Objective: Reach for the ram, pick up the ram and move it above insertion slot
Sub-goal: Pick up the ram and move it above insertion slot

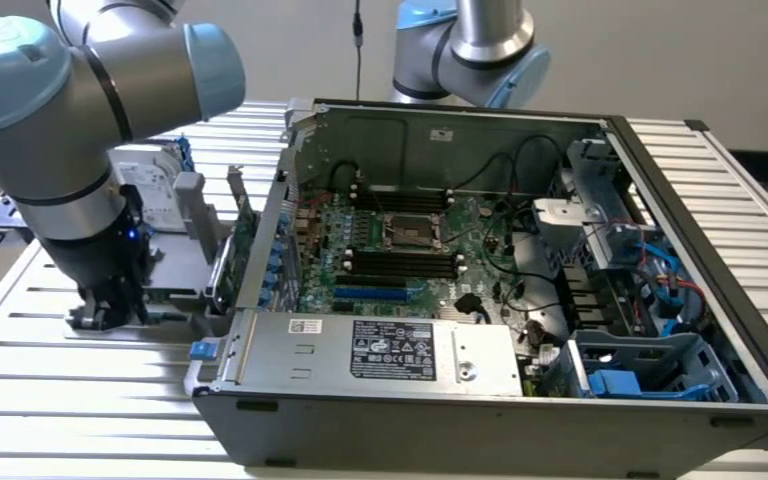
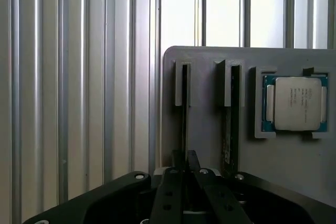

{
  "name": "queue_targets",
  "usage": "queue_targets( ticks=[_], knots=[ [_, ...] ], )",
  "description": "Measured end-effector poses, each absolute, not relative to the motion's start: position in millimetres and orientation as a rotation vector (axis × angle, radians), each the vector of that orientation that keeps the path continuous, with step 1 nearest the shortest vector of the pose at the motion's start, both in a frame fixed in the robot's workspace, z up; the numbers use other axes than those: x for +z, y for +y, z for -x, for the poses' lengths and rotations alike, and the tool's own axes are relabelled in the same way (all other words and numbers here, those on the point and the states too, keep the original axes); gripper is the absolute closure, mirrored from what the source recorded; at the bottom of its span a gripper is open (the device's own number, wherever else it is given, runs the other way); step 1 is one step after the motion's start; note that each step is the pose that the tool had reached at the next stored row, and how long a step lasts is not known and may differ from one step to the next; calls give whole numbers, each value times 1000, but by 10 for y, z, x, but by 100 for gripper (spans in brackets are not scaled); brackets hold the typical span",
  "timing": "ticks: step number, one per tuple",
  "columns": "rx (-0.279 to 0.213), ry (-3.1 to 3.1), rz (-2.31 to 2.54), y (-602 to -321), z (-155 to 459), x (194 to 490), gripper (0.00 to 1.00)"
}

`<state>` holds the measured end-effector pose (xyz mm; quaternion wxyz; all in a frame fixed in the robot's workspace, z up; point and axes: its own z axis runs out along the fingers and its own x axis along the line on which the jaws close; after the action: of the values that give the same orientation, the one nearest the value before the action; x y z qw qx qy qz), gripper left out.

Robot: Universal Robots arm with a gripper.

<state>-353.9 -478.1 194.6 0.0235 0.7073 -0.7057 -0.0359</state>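
Observation:
The ram (image 2: 184, 108) is a thin green stick standing on edge in the first slot of a grey holder (image 2: 210, 61). A second stick (image 2: 229, 124) stands in the neighbouring slot. My gripper (image 2: 186, 156) is down over the near end of the first stick, with a dark fingertip (image 2: 178, 157) pressed against each side of it, shut on it. The stick still sits in its slot. In the exterior view my gripper (image 1: 107, 310) is low over the holder (image 1: 157, 298) on the table at the exterior view's left. The black memory slots (image 1: 398, 262) lie on the motherboard inside the open case.
A square silver processor chip (image 2: 294, 103) rests in the holder's pocket beside the sticks. A green expansion card (image 1: 241, 240) stands between the holder and the case wall (image 1: 271, 230). A power supply (image 1: 384, 350) fills the case's front. A second arm (image 1: 471, 50) stands behind the case.

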Motion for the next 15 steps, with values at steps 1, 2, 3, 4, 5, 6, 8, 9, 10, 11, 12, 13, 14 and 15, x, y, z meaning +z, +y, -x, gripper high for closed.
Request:
queue_targets(
  ticks=[1, 2, 3, 4, 5, 6, 8, 9, 10, 11, 12, 13, 14, 15],
  knots=[
    [-112, -2184, -2189, -4781, 3539, 1962, 86],
    [-112, -2185, -2190, -4780, 3539, 1979, 86],
    [-113, -2185, -2190, -4781, 3539, 2002, 86],
    [-114, -2185, -2190, -4780, 3539, 2029, 86],
    [-115, -2186, -2191, -4780, 3539, 2062, 86],
    [-115, -2186, -2191, -4780, 3539, 2100, 86],
    [-116, -2186, -2191, -4780, 3539, 2180, 86],
    [-116, -2186, -2192, -4780, 3539, 2222, 86],
    [-116, -2186, -2192, -4780, 3539, 2264, 86],
    [-117, -2186, -2192, -4780, 3539, 2304, 86],
    [-117, -2185, -2193, -4780, 3539, 2346, 86],
    [-117, -2185, -2194, -4780, 3539, 2388, 86],
    [-118, -2182, -2196, -4780, 3539, 2432, 86],
    [-118, -2180, -2199, -4779, 3539, 2468, 86]
  ],
)
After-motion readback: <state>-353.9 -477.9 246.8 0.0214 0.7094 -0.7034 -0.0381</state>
